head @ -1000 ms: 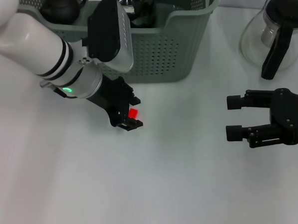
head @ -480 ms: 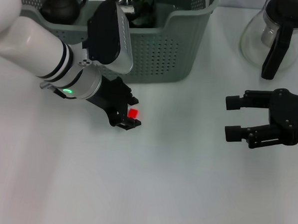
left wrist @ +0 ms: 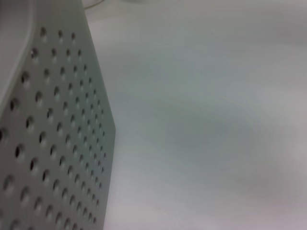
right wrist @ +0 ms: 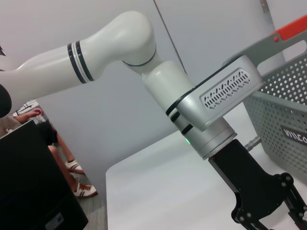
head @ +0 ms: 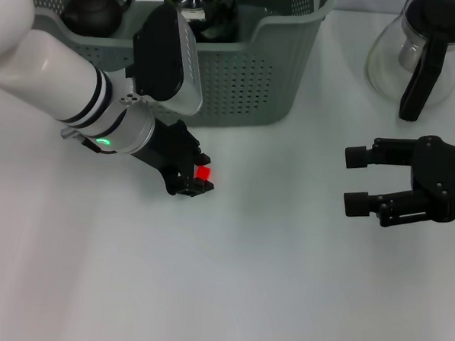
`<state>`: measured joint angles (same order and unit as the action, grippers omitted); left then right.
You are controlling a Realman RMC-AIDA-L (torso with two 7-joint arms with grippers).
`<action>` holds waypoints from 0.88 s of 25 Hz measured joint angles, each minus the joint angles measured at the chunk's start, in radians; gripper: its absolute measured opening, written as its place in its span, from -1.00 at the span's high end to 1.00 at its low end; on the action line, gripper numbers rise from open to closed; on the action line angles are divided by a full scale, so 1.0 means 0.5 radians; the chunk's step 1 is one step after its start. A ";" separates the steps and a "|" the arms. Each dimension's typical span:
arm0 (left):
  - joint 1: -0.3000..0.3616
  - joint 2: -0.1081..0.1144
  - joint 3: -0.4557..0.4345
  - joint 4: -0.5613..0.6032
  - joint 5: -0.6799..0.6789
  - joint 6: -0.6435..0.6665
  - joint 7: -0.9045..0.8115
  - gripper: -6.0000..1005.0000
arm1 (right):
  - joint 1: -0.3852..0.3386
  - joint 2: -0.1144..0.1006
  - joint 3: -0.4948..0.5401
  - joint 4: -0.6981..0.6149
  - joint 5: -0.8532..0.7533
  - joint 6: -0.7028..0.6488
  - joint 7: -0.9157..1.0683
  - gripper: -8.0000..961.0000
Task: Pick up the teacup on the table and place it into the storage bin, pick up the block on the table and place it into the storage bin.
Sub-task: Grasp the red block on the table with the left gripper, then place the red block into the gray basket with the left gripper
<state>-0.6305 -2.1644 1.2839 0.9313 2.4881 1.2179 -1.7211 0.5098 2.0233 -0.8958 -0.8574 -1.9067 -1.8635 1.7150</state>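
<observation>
- Where the left arm slants down from the upper left of the head view, left gripper (head: 195, 177) is low at the table (head: 252, 279), just in front of the storage bin (head: 247, 80).
- Its black fingers sit on either side of the small red block (head: 204, 173); block on the table between them, fingers look nearly touching it, real clamping can't be told.
- Left wrist view: only the bin's perforated wall (left wrist: 53, 143) close up beside bare table (left wrist: 206, 124); own fingers and block not visible.
- Right gripper (head: 355, 179) at the right of the table, well apart from the block, two fingers spread open toward the left, holding nothing.
- Right wrist view looks across at the left arm; left gripper (right wrist: 268, 215) at the frame edge, bin wall with label (right wrist: 292, 134) beside it.
- Bin at the top of the head view, scooped front rim toward the robot; inside: a dark teapot (head: 95, 9) at the left end, plus dark items (head: 202, 5) near the middle, partly hidden by the arm, teacup can't be picked out for sure.
- Glass pitcher with black handle (head: 423, 55) stands on the table at upper right, outside the bin.
</observation>
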 joint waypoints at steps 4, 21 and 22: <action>0.000 -0.001 0.000 0.000 0.000 0.000 -0.002 0.18 | -0.002 0.000 0.000 0.000 0.000 -0.001 0.000 -0.91; 0.033 -0.006 -0.119 0.254 -0.033 0.418 -0.091 0.63 | -0.015 -0.002 0.000 0.000 0.000 -0.003 0.002 -0.91; 0.043 -0.008 -0.174 0.332 -0.063 0.540 -0.101 0.62 | -0.015 -0.004 0.000 0.000 0.000 -0.004 0.005 -0.91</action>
<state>-0.6092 -2.1682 1.1969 1.0971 2.4568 1.4878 -1.7715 0.5024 2.0215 -0.8957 -0.8574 -1.9066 -1.8654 1.7175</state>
